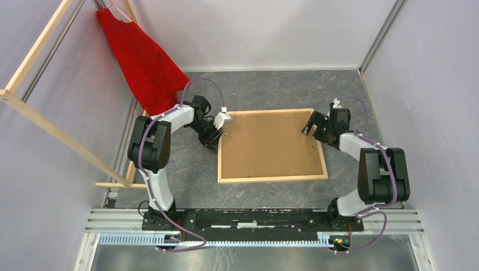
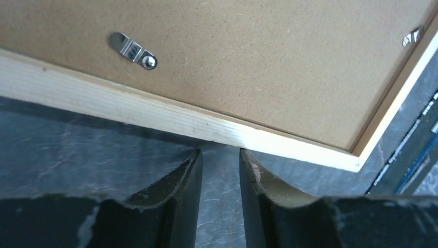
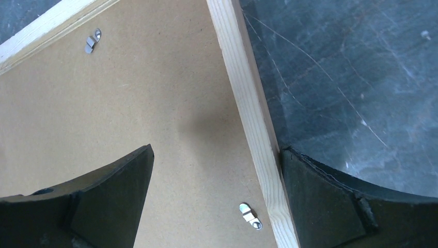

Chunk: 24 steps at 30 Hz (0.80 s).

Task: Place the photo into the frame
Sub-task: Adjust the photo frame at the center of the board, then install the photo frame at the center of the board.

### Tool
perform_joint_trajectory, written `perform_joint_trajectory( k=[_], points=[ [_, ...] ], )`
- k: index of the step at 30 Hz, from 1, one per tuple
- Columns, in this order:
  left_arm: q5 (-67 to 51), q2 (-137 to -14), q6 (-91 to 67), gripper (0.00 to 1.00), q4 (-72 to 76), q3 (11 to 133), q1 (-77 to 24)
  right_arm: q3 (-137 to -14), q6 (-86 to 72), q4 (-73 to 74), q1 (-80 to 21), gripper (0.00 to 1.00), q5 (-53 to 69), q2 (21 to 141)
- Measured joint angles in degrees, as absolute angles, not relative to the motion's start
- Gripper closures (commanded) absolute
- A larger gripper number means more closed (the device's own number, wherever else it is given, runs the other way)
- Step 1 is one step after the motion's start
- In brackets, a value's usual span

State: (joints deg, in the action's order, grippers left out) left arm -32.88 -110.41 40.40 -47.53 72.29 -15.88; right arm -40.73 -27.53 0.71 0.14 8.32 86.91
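Frame (image 1: 271, 178): lies flat on the counter (image 1: 181, 164), back side up, in the middle between the two arms.
Frame contents: a brown backing board (image 1: 271, 144) sits inside the frame and fills it from rail to rail.
Frame look: thin, pale, straight-grained wood rails (image 2: 155, 116) forming a rectangle; the corner joint is seen in the left wrist view.
Board material: stiff, matte, finely speckled fibreboard (image 3: 129, 103), flat and plain.
Clips: small shiny metal turn tabs (image 2: 133, 50) are fixed on the board near the rails; two more (image 3: 251, 216) appear in the right wrist view.
Counter surface: dark grey with pale marbled veining (image 3: 351, 77).
Left end effector (image 2: 220, 152): at the frame's left rail; its jaws are narrow and only a strip of counter shows between them. The black fingers (image 2: 181, 191) have tips just beside the rail's outer edge.
Right end effector (image 3: 217, 150): jaws wide apart, gripping nothing. One finger (image 3: 113, 196) is over the board; the other is beyond the right rail (image 3: 248, 103), over the counter.
Far left: a red cloth (image 1: 147, 62) hangs beside long wooden rack bars (image 1: 56, 132).
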Motion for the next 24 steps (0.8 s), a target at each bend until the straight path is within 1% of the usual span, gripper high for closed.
perform_joint_trajectory(
  k=[3,6,7,9,12,14,16,18,22,24],
  points=[
    [-33.87,-110.08,41.71,0.46,-49.63,71.85,-15.94,-40.97,-27.62,3.90,0.12,0.05,6.94,84.58],
    [-35.20,-110.08,41.76,0.37,-51.09,72.36,-14.24,-41.25,-28.25,4.08,-0.25,0.09,6.46,80.77],
    [-35.81,-110.21,41.71,0.35,-51.57,72.97,-13.15,-41.25,-28.69,3.31,-0.64,0.10,6.44,79.18],
    [-37.56,-111.18,41.56,0.33,-52.29,75.64,-11.00,-41.25,-29.65,0.12,-2.66,0.10,6.37,76.40],
    [-40.03,-114.10,38.89,0.39,-51.53,80.44,-9.15,-41.85,-30.87,-4.62,-8.71,0.12,6.98,76.09],
    [-41.39,-116.90,36.47,0.42,-50.33,83.40,-9.02,-42.68,-31.79,-7.68,-13.82,0.14,7.97,78.56],
    [-42.57,-119.96,34.46,0.46,-49.10,85.69,-9.26,-43.53,-32.95,-10.52,-18.68,0.15,9.10,82.11],
    [-44.80,-122.39,32.16,0.53,-48.75,87.35,-9.39,-44.31,-34.24,-13.13,-23.31,0.16,10.13,86.50],
    [-45.82,-123.39,29.58,0.70,-47.57,87.64,-9.41,-46.92,-36.40,-15.38,-28.88,0.19,11.29,94.11],
    [-46.26,-123.39,28.77,0.76,-47.70,87.64,-9.19,-48.99,-37.52,-16.34,-30.83,0.22,11.79,97.69]
  ],
)
